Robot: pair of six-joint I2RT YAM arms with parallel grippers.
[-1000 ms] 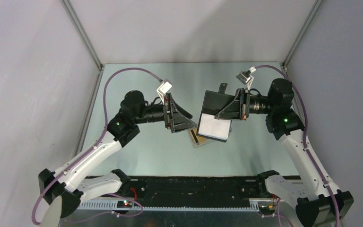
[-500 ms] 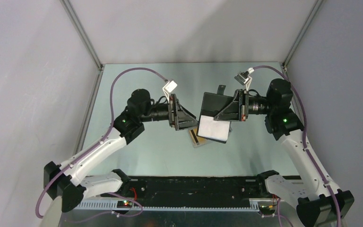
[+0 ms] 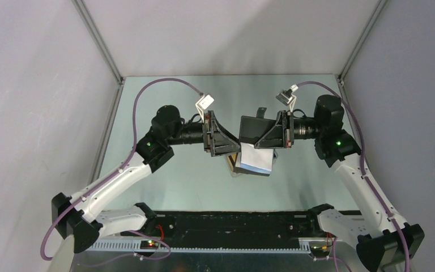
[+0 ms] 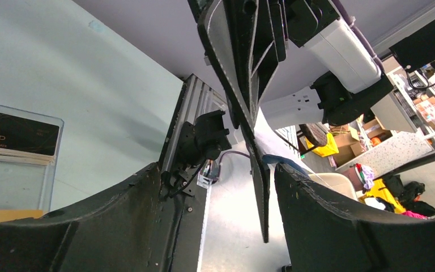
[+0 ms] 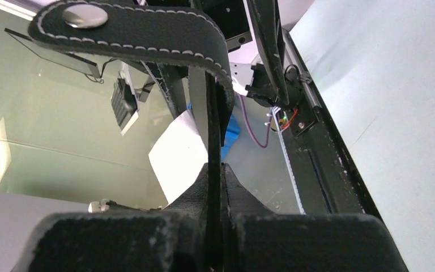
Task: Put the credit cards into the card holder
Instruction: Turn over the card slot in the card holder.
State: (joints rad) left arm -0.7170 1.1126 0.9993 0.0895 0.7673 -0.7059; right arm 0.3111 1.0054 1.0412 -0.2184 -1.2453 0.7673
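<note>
Raised holder (image 3: 255, 129) was pinched tight by right gripper (image 5: 215, 170), left gripper (image 4: 218, 167) stood wide astride holder's edge, perhaps not touching, cards (image 4: 17, 133) lay below holder.

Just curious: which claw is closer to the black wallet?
Right. The right claw is shut on the wallet; the left claw stands open, fingers either side of its free edge.

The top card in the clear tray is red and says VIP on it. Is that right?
Not quite. The top card in the clear tray is black, not red. It does say VIP on it. The left wrist view shows this.
</note>
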